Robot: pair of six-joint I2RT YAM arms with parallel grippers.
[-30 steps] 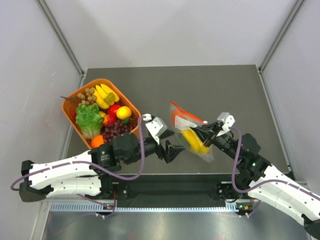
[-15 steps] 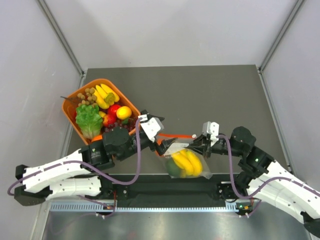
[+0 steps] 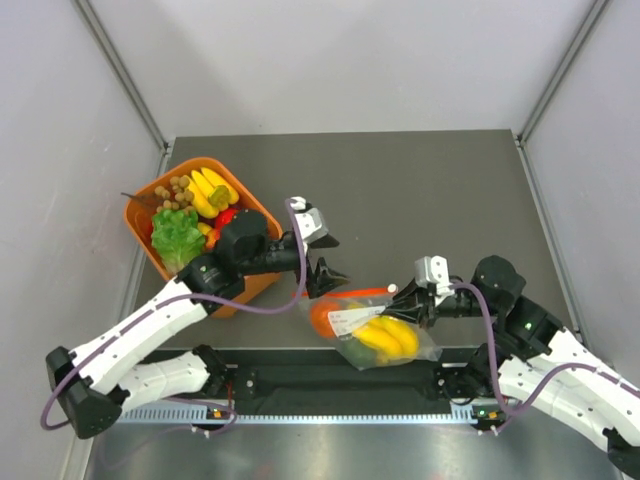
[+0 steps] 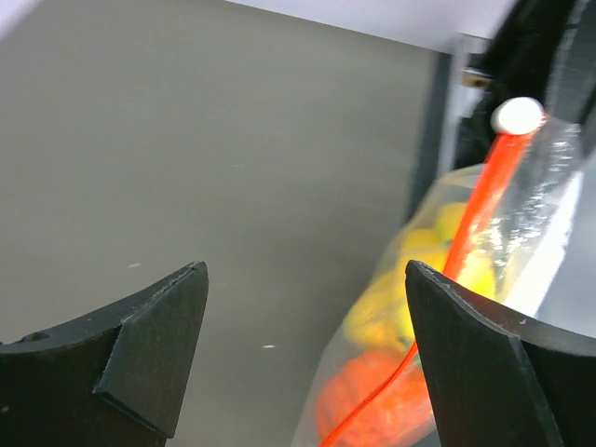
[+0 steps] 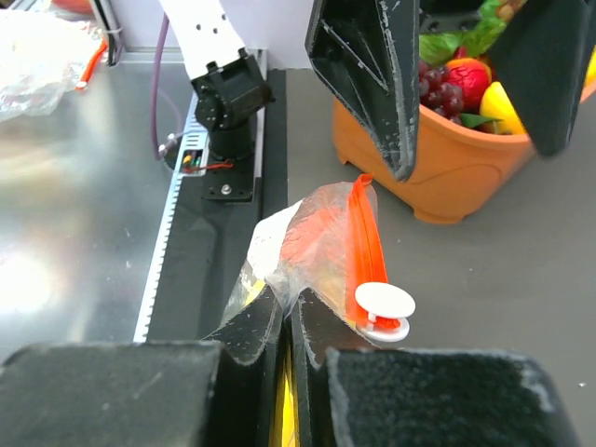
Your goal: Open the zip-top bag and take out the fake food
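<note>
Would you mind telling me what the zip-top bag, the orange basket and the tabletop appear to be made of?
The zip-top bag looks like thin clear plastic film: glossy, crinkled and see-through. Its zip strip seems to be stiffer orange-red plastic. The basket appears to be moulded orange plastic, smooth with a soft sheen. The tabletop looks matte dark grey, possibly laminate or coated board; the look leaves that open.

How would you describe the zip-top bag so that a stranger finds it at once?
Look at the near edge of the grey table, around its middle. The fingers of the right gripper pinch the zip-top bag there. Unlike the orange basket farther left, it is clear and crinkly, with an orange-red zip strip.
</note>
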